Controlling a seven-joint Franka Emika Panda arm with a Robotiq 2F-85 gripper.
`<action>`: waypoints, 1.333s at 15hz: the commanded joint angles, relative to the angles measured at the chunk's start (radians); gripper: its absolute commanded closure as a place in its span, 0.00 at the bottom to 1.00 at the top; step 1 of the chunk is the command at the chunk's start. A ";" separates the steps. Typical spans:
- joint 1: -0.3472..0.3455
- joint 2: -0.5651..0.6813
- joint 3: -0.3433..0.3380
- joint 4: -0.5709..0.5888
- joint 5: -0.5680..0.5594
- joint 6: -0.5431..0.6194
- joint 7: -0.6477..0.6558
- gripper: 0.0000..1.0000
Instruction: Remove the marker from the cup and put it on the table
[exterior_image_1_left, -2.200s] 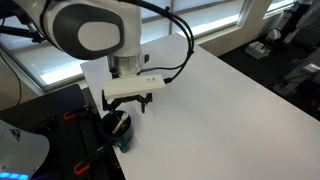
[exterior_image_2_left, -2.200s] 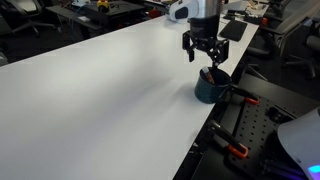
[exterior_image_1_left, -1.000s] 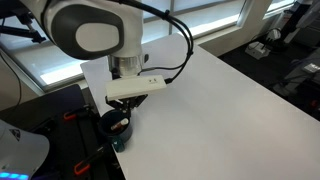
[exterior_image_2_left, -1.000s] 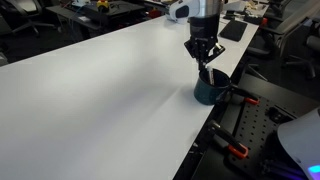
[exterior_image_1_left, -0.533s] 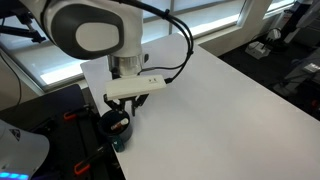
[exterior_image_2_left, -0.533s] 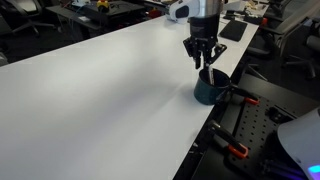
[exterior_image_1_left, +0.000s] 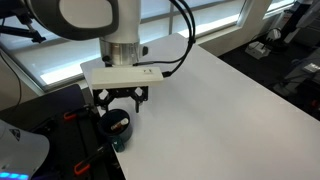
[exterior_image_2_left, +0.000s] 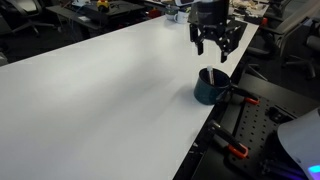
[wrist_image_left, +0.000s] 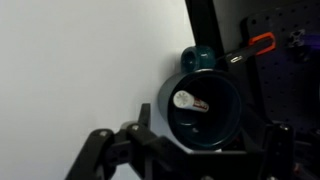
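The dark teal cup (exterior_image_1_left: 116, 125) stands at the corner edge of the white table (exterior_image_1_left: 220, 100); it also shows in the other exterior view (exterior_image_2_left: 210, 86) and the wrist view (wrist_image_left: 205, 112). The marker (wrist_image_left: 190, 101), pale with a red end, lies inside the cup, leaning on its wall. My gripper (exterior_image_1_left: 123, 99) hangs open and empty a short way above the cup, also seen in the exterior view (exterior_image_2_left: 216, 44). In the wrist view its fingers (wrist_image_left: 186, 158) spread to either side of the cup.
Clamps with orange handles (wrist_image_left: 262, 42) (exterior_image_2_left: 240, 98) and a black frame sit just past the table edge by the cup. The table (exterior_image_2_left: 100, 90) stretches wide away from the cup. Office desks and chairs stand beyond.
My gripper was down at the cup's mouth with fingers close together; it has risen and opened. The marker stays in the cup.
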 joint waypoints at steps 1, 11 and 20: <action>0.007 -0.028 -0.010 0.001 0.003 -0.045 -0.009 0.01; 0.014 0.104 -0.092 0.006 0.337 0.109 -0.126 0.00; -0.013 0.232 -0.027 0.003 0.275 0.229 -0.092 0.00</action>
